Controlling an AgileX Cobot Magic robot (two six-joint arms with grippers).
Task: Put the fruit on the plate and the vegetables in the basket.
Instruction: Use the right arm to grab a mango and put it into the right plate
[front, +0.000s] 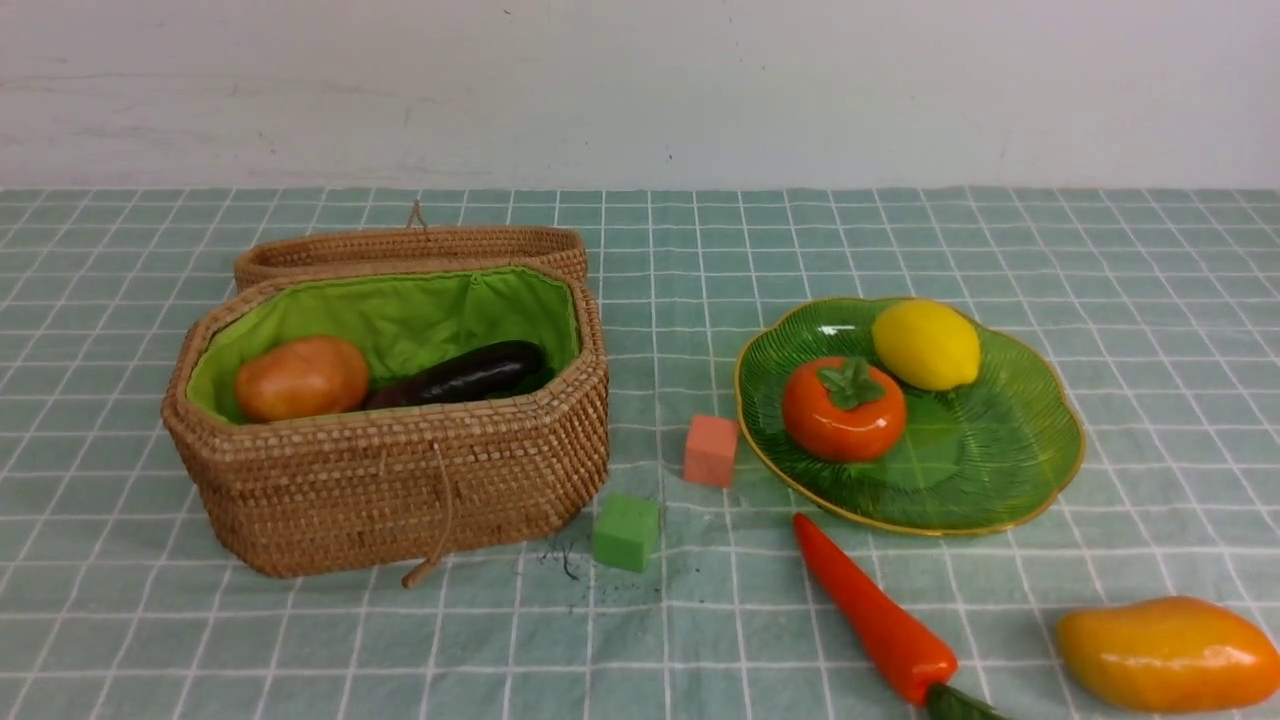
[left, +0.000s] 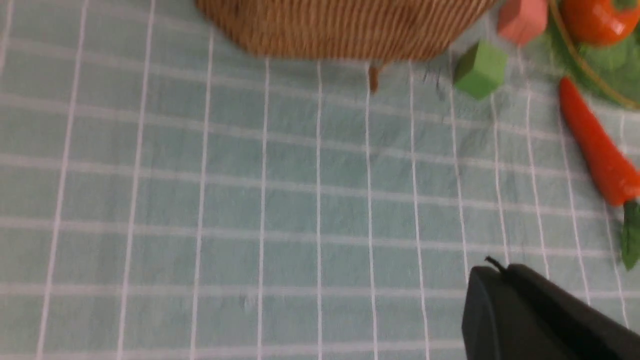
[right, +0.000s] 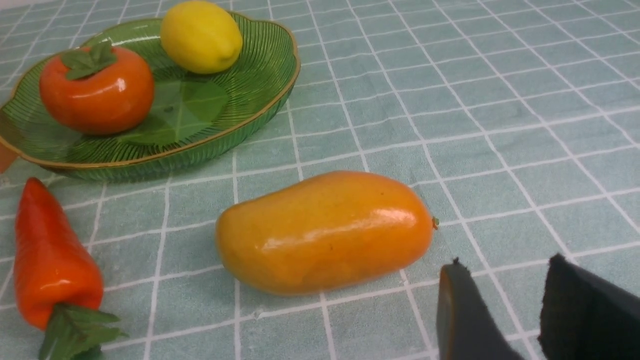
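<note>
Mango, the largest of the fruits, lies on its side on the table near the front right corner, off the plate. Its skin is glossy, yellow at one end and deepening to orange. The plate is a shallow green glass dish with fine ribs, a wavy edge and a thin gold rim. It holds a yellow lemon towards the back and an orange-red persimmon with a green leafy cap beside it, the two very close together.

The basket is tan wicker with bright green lining, and its lid is folded back behind it. Inside sit a brown potato and a dark purple eggplant. The carrot, long and orange-red with a green stem, lies on the table just in front of the plate, between the basket and the mango. A pink cube stands just beside the plate's left edge, and a green cube sits near the basket's front corner.

The right claw is spread and holds nothing, hovering close to the mango's end without touching it. The left claw is pressed together and empty, above bare checked cloth in front of the basket.
</note>
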